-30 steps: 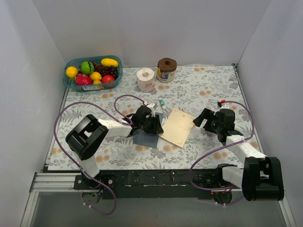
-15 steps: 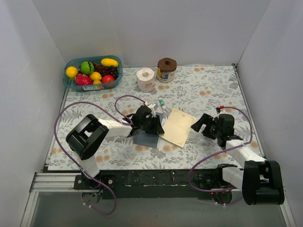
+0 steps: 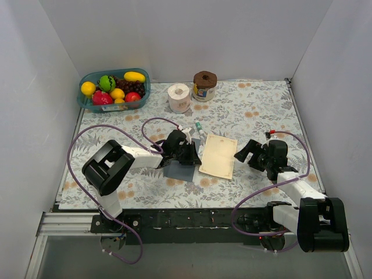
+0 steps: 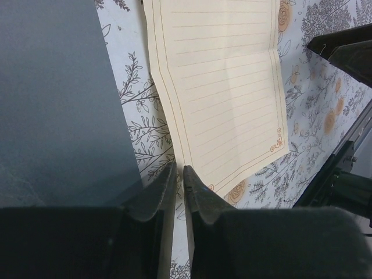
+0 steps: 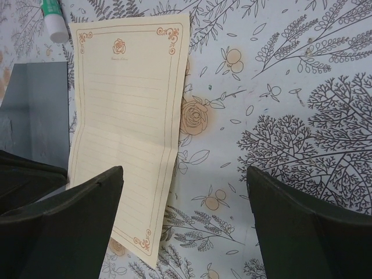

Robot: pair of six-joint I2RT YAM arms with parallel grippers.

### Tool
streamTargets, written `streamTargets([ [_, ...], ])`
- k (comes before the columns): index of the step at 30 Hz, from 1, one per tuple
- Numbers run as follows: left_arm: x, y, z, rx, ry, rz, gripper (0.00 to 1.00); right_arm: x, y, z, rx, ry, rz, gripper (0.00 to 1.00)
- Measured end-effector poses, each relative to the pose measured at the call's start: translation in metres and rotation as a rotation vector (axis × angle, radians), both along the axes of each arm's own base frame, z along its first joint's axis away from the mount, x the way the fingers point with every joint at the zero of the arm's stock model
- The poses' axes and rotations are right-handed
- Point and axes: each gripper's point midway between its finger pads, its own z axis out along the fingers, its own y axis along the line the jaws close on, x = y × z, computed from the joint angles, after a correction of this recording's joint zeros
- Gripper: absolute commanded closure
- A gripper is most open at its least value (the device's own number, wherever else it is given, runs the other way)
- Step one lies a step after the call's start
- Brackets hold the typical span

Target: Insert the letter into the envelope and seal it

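The cream-tan letter lies flat mid-table, its lined face up, also clear in the left wrist view and the right wrist view. The dark grey envelope lies just left of it, partly under my left arm, and appears as a grey sheet. My left gripper is low at the letter's near-left corner. Its jaws are almost together, with the letter's edge running between them. My right gripper stands wide open just right of the letter, holding nothing.
A glue stick lies just behind the letter. At the back stand a fruit basket, a paper roll and a brown-lidded jar. White walls enclose the flowered table on three sides.
The left gripper's jaws have closed on the letter's corner. The letter has swung from tilted to nearly square with the table. The right gripper moved nearer and lower early on, then held still.
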Motion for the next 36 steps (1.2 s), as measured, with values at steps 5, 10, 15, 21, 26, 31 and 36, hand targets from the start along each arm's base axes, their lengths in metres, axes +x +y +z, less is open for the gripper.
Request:
streamTargets([
  [5, -0.001, -0.001, -0.005, 0.000, 0.009, -0.006, 1.00, 0.000, 0.000, 0.002, 0.000, -0.008, 0.000, 0.07],
  [10, -0.002, -0.002, -0.005, -0.007, 0.018, -0.013, 1.00, 0.000, 0.000, 0.008, 0.002, -0.025, 0.000, 0.06],
  [15, -0.003, -0.004, -0.004, -0.017, 0.022, -0.018, 1.00, -0.005, 0.006, 0.015, 0.032, -0.033, 0.026, 0.07],
  [21, -0.006, -0.005, -0.003, -0.024, 0.029, -0.029, 1.00, -0.026, 0.016, 0.005, 0.091, 0.031, 0.061, 0.08],
  [26, -0.006, -0.008, 0.001, -0.038, 0.031, -0.040, 0.72, -0.042, 0.018, 0.001, 0.114, 0.071, 0.062, 0.08],
  [31, -0.006, -0.011, 0.005, -0.051, 0.036, -0.046, 0.57, -0.052, 0.019, 0.000, 0.125, 0.073, 0.057, 0.15],
  [36, 0.002, -0.018, 0.017, -0.060, 0.012, -0.052, 0.56, -0.058, 0.024, -0.004, 0.166, 0.086, 0.066, 0.25],
])
